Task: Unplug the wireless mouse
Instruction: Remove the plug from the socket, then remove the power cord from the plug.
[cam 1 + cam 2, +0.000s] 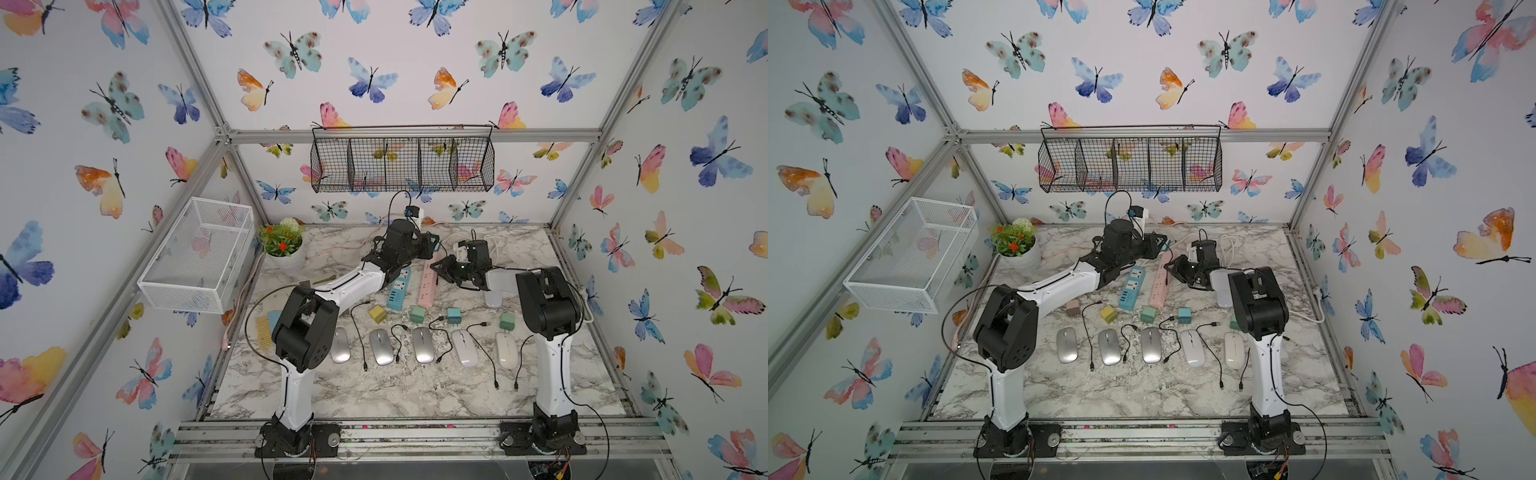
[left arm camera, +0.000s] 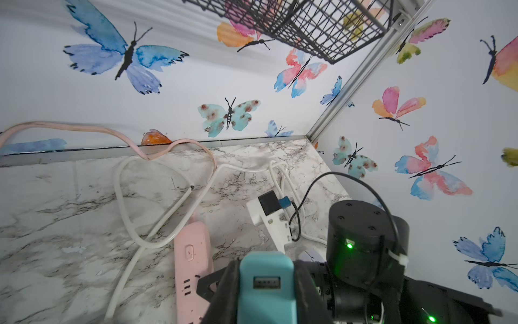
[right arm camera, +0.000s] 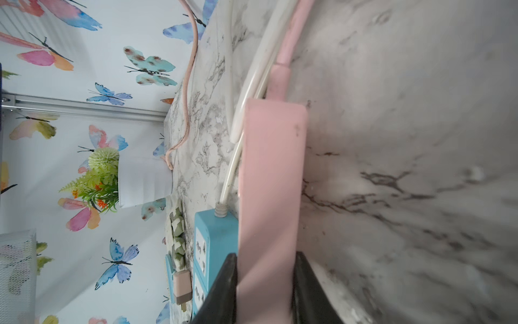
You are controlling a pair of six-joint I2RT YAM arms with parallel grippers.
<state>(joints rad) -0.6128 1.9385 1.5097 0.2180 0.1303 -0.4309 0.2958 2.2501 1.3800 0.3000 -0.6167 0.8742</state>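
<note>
Five mice [image 1: 423,345] sit in a tidy row at the front of the table [image 1: 374,390], each with a loose cable [image 1: 363,332] beside it and nothing plugged in. Just behind them stand small chargers [image 1: 417,314], also free. Further back the blue strip [image 1: 400,289] and the pink strip [image 1: 428,276] lie side by side, their long axes running front to back with a slight lean. The right gripper [image 3: 265,256] has its jaws clamped across the pink strip's width near the far end, pinning it to the table. Just beyond, the left gripper [image 2: 266,266] is closed on a teal charger [image 2: 266,297], whose USB port faces out and is empty. It seems lifted clear of the pink strip, though the top views are too small there to be sure.

The sixth mouse [image 1: 493,299] is the one that matters. It lies to the right of the pink strip, tucked against the right forearm and well apart from the row. From both sets of jaws it sits toward the front and right. The right arm is much the nearer, though its jaws are occupied. The mouse looks pale, white going lilac, smooth and low-domed, with its long axis roughly front to back, and the arm hides part of it. No cable shows on it, so I'd judge the charger needs setting down next and the mouse's end checked.
</note>
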